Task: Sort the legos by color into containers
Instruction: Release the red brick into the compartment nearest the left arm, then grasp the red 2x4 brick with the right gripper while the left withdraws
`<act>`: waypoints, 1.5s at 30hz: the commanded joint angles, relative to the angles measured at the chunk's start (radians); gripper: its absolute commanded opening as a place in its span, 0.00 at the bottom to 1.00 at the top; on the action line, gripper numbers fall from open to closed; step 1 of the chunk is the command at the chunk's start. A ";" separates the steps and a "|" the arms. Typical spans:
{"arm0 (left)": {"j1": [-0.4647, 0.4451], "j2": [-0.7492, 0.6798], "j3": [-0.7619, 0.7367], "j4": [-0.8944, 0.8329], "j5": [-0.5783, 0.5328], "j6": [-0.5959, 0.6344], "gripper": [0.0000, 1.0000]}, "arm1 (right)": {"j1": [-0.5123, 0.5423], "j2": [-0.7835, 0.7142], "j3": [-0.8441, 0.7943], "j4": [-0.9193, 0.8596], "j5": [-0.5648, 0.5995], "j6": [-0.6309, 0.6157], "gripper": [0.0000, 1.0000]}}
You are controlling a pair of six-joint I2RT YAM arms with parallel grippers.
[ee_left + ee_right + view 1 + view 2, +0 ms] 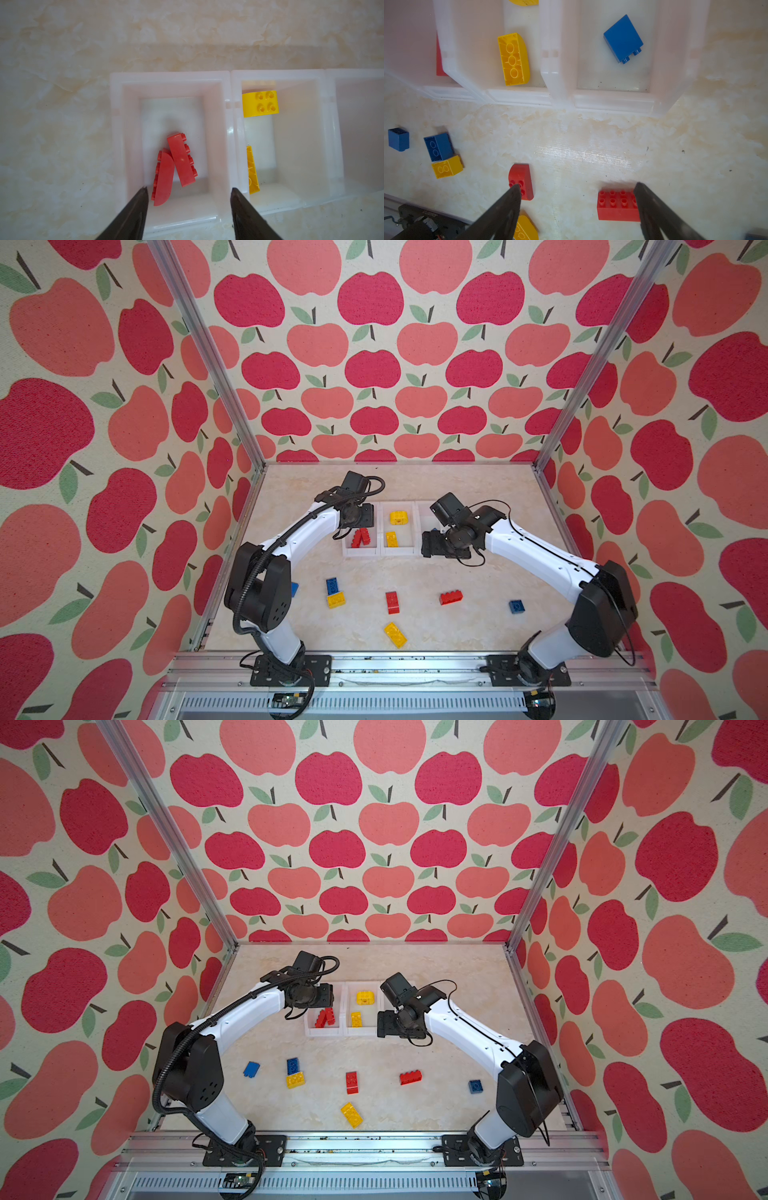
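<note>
My left gripper (189,188) hangs open over the left container (225,133), nothing between its fingers. Two red legos (181,160) lie in that bin, leaning on each other. The middle container (399,551) holds two yellow legos (398,517). A blue lego (623,38) lies in the right container (612,99). My right gripper (577,185) is open and empty above the table in front of that bin. Below it lie a red brick (616,205) and a rounded red brick (522,176).
Loose on the table in both top views are blue (331,585), yellow (336,599), red (392,602), red (451,597), blue (516,606) and yellow (395,634) bricks. Another blue brick (251,1069) lies by the left arm. Metal frame rails edge the table.
</note>
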 commanded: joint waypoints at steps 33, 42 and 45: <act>-0.013 -0.263 -0.218 -0.025 -0.005 -0.088 0.71 | 0.013 -0.165 -0.431 0.113 -0.086 0.636 0.85; -0.013 -0.309 -0.245 -0.054 -0.011 -0.085 0.74 | 0.013 -0.207 -0.538 0.209 -0.044 0.815 0.69; -0.013 -0.320 -0.249 -0.058 -0.011 -0.087 0.75 | 0.012 -0.201 -0.542 0.225 -0.019 0.823 0.67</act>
